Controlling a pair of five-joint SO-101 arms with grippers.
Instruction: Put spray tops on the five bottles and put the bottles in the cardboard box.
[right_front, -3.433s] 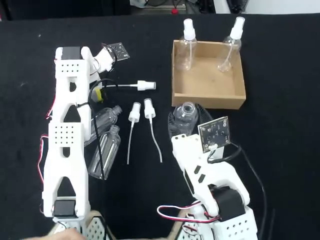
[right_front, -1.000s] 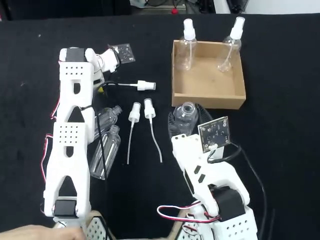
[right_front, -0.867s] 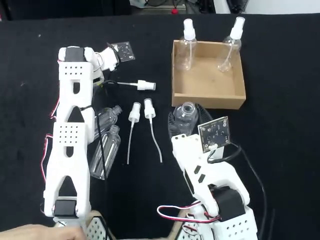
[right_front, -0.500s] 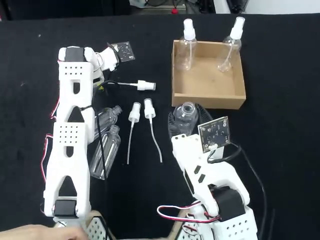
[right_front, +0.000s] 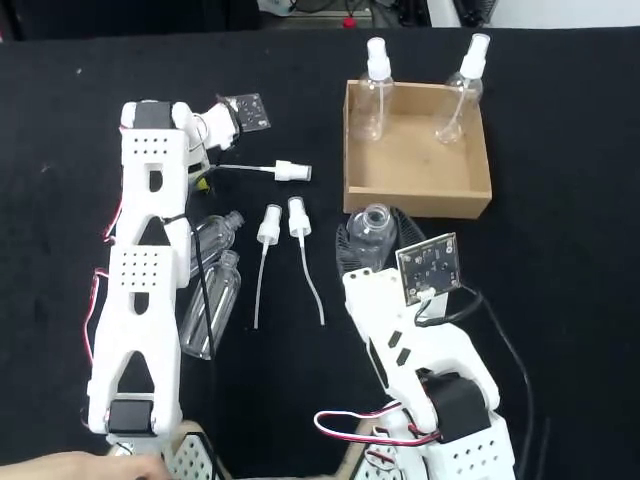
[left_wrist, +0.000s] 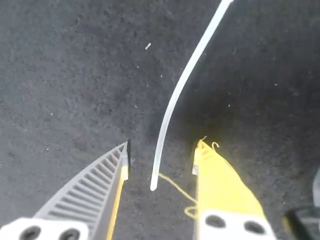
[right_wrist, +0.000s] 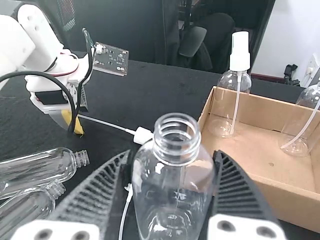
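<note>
Swinging clear of the two lying bottles (right_front: 212, 285), the left hand (left_wrist: 161, 150) now sits low over the bench (right_front: 560, 250), jaws apart astride the tube end of the far spray top (right_front: 285, 171), seemingly ready to pinch it. The right hand (right_wrist: 173, 170) stays clamped on an upright uncapped bottle (right_wrist: 172, 132) beside the cardboard box (right_front: 415, 205).

Even, bright overhead light falls on the matte black table (right_front: 560, 300), leaving only faint shadows. Small glints sit on the clear bottle (right_wrist: 172, 170).
</note>
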